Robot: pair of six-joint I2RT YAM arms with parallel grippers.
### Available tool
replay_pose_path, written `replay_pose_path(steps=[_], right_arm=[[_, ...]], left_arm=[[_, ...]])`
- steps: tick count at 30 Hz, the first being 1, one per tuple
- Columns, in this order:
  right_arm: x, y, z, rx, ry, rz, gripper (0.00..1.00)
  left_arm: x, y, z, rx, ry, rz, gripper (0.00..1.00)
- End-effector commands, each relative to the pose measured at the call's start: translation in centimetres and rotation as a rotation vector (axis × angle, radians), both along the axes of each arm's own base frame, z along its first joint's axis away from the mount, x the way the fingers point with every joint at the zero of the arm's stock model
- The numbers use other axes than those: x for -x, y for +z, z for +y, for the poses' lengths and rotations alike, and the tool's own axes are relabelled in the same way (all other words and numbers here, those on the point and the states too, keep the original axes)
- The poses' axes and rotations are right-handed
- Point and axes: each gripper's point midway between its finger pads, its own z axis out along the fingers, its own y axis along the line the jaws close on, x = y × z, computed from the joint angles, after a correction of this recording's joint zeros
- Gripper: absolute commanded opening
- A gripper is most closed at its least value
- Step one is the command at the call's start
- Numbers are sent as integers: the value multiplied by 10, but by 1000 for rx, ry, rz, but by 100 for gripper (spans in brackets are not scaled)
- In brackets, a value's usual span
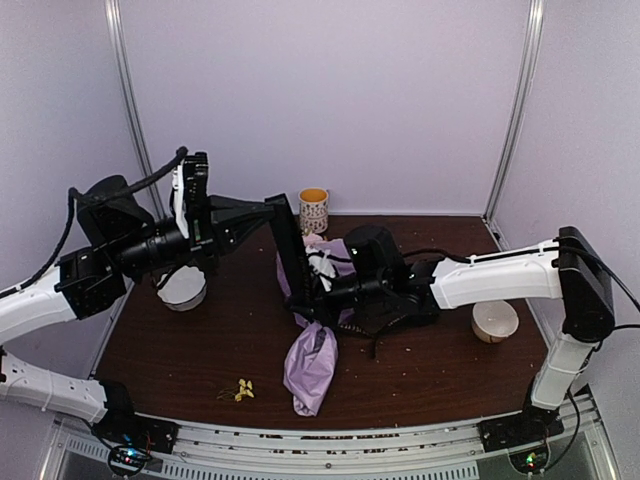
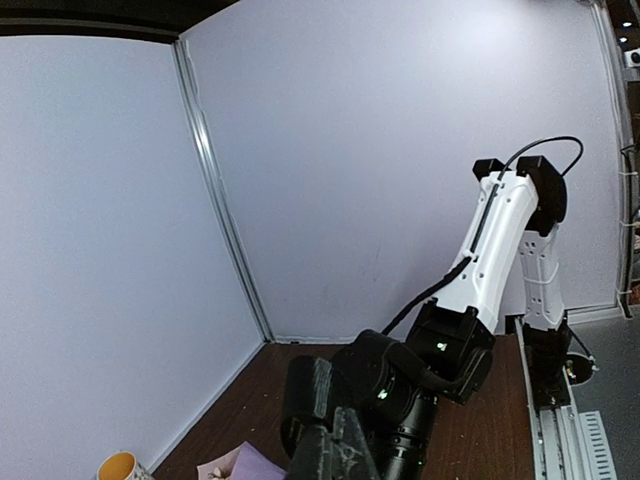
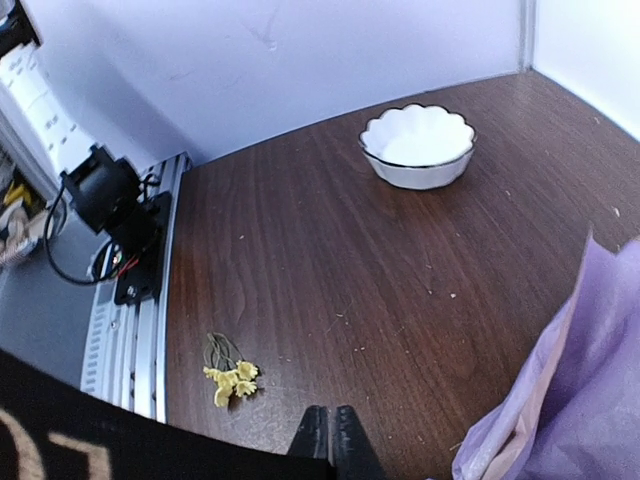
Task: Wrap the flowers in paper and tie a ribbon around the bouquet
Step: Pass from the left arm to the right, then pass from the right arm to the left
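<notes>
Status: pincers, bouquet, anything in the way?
Left pincer shut high above bouquet. Right pincer shut, ribbon beside it. Loose yellow blossoms lie apart, near front edge.

left arm [image 1: 30,305] white/black | right arm [image 1: 495,280] white/black | cables [image 1: 150,176] black

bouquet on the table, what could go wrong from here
A yellow sprig already lies loose on the table, apart from the bouquet; more stems may slip out. The left arm and right arm are both over the bouquet, the left one much higher, so they could bump or crush the thin paper.
</notes>
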Motion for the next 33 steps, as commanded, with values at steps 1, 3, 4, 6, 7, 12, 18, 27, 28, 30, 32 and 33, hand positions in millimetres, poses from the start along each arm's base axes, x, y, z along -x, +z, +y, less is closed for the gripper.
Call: replay_pose_path(steps=[1,3,4,6,7,12,18,27,28,30,32,33], right_arm=[[-13,15,-4,-38,-97,-8,0],[-20,14,-11,-25,-147,-3,0],[-23,13,-16,-20,-176,-5,0],[-29,14,-23,-23,-222,-11,0],[-31,14,-26,-24,-236,-12,0],[-42,14,-36,2,-297,-16,0],[-47,22,-39,2,-309,-54,0],[-42,34,-36,-22,-261,-87,0],[-40,34,-35,-24,-250,-84,0],[-36,36,-33,-35,-221,-87,0],[-32,37,-29,-50,-188,-89,0],[-30,36,-28,-52,-176,-87,0]], left_arm=[[-30,15,26,51,232,50,0],[-50,-3,40,21,364,114,0],[-54,-14,45,4,401,139,0],[-56,-41,51,-44,430,177,0],[-54,-54,52,-70,428,195,0],[-35,-115,66,-107,382,318,7],[-31,-192,70,-282,405,446,38],[3,-215,40,-438,153,375,73],[1,-212,39,-433,160,366,74],[-12,-204,39,-419,221,329,72],[-30,-192,38,-413,296,273,64],[-36,-186,32,-413,303,235,62]])
